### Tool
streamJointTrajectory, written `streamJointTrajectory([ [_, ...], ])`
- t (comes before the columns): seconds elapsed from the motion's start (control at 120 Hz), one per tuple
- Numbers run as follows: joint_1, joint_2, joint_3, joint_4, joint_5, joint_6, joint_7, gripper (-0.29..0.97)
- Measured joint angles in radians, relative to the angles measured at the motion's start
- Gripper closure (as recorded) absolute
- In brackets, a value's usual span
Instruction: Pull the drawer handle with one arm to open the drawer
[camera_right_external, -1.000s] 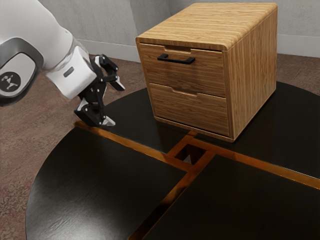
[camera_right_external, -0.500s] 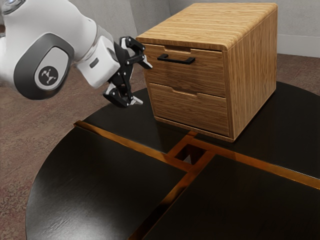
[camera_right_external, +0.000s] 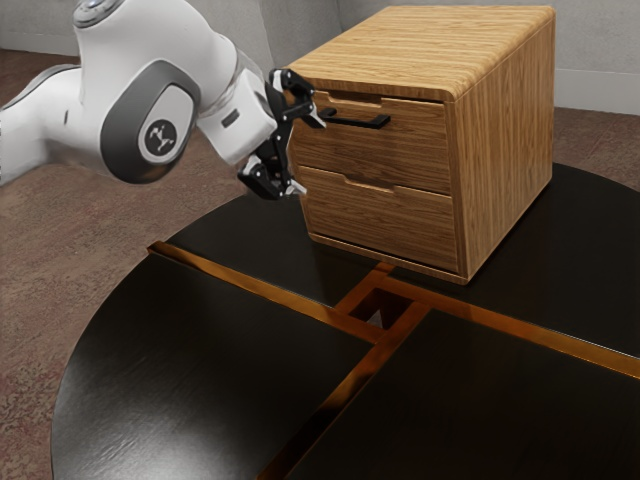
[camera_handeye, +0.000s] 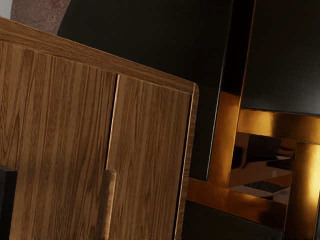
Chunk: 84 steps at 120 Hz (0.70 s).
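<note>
Your gripper (camera_right_external: 303, 152) hangs at the near left corner of the cabinet (camera_right_external: 500, 130), right in front of its face; its jaws are spread wide, one above the other, and nothing is held between them. The upper finger (camera_right_external: 298, 100) reaches to the left end of the black handle (camera_right_external: 355, 119), just beside it; whether it touches, you cannot tell from here; the lower finger sits level with the seam between the two drawers.

The handle lies flat across the upper drawer (camera_right_external: 410, 140), toward the exterior view's left of that front; the drawer front is flush with the lower drawer (camera_right_external: 390, 215) beneath it, so it is shut.

Your arm (camera_right_external: 150, 110) comes in from the exterior view's left. The cabinet stands on the far part of the dark round table (camera_right_external: 200, 380), whose copper inlay strips (camera_right_external: 260, 290) cross on the near side of it.

In the wrist view you have both drawer fronts close ahead (camera_handeye: 55, 140) (camera_handeye: 150, 165), an edge of the handle (camera_handeye: 6, 200) against the upper one, and the table's inlay (camera_handeye: 225, 145) past the cabinet's base.
</note>
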Motion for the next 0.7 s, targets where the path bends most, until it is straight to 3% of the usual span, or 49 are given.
streamJointTrajectory([
  [0.7,0.024,0.176,0.039,0.159,-0.065,0.028,0.044,0.0],
])
